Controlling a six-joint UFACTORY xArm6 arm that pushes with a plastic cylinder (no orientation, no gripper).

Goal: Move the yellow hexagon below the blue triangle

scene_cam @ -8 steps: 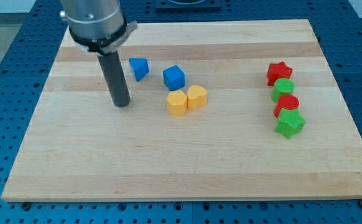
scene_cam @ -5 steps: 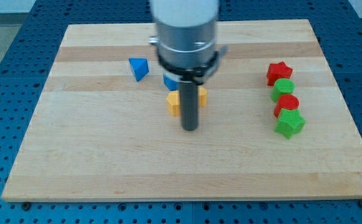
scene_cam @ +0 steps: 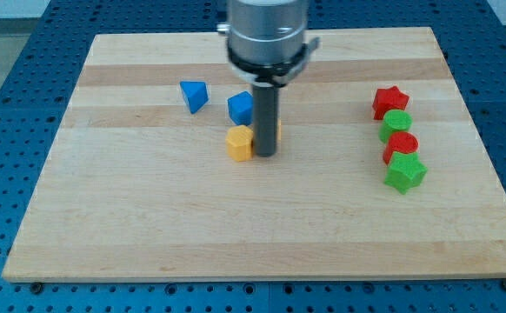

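Wooden desk (scene_cam: 149, 226) rests on a blue perforated base (scene_cam: 9, 130). Blue cube (scene_cam: 240, 108) sits in the upper middle of the desk. A second yellow block (scene_cam: 276, 129) is mostly hidden; only a sliver shows, shape not discernible. On the view's right, four blocks stand in a near-vertical column, each touching or just beside the next: red star (scene_cam: 390, 101) at top, green round block (scene_cam: 396, 125), red block (scene_cam: 401, 146) of unclear shape, green star (scene_cam: 404, 171) at bottom.
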